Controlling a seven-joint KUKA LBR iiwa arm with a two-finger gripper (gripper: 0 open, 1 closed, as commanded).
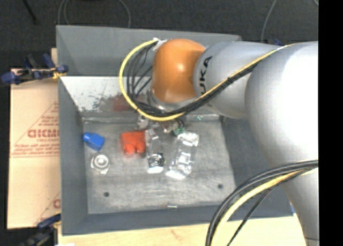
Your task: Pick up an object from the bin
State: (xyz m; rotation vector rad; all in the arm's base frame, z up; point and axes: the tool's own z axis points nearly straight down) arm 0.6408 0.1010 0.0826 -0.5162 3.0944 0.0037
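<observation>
bin [161,191] floor, sides as the view gives them | my gripper [155,158] near mid-floor | block [132,142] just beside it on the left | wrapper [182,156] just beside it on the right | wedge [94,141] further left, near the left wall | round cap [100,162] just in front of the wedge

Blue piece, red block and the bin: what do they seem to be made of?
Blue piece: probably plastic, smooth, with an even, strong colour. Red block: likely plastic or rubber, matt, without glints. Bin: grey metal, dull finish, with scuffs and dark specks on its back wall.
</observation>
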